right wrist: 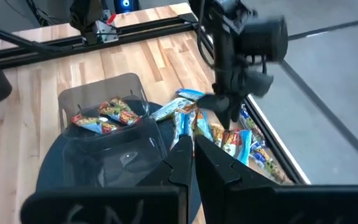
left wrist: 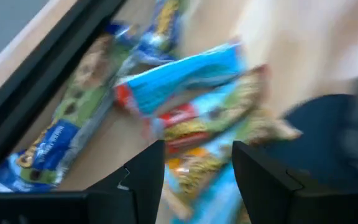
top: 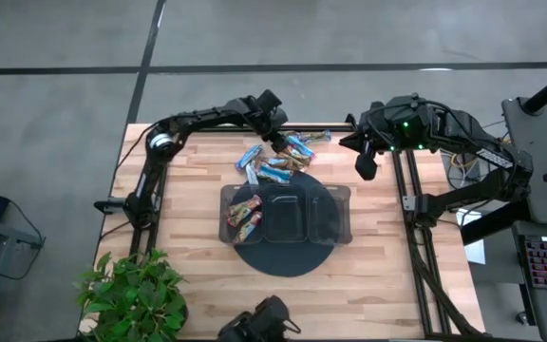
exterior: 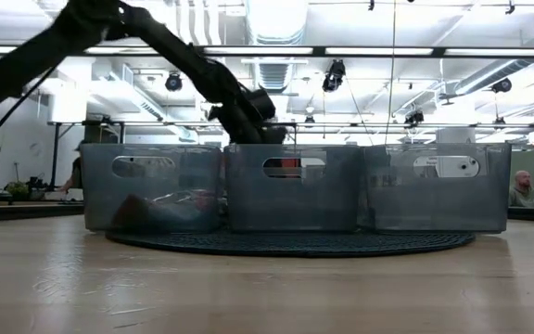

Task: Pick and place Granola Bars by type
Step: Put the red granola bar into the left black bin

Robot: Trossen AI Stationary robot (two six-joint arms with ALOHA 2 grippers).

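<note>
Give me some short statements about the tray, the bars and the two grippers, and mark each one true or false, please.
1. The left gripper is open above the loose granola bars. True.
2. All three compartments of the tray hold bars. False: only the compartment nearest the left arm holds bars; the other two look empty.
3. The right gripper is shut. True.
4. The right gripper holds a bar. False: nothing shows between its fingers.
5. The tray stands on a dark round mat. True.

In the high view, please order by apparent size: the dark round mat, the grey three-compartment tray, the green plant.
1. Dark round mat
2. Grey three-compartment plastic tray, close to the mat
3. Green leafy plant, partly cropped, so uncertain
</note>
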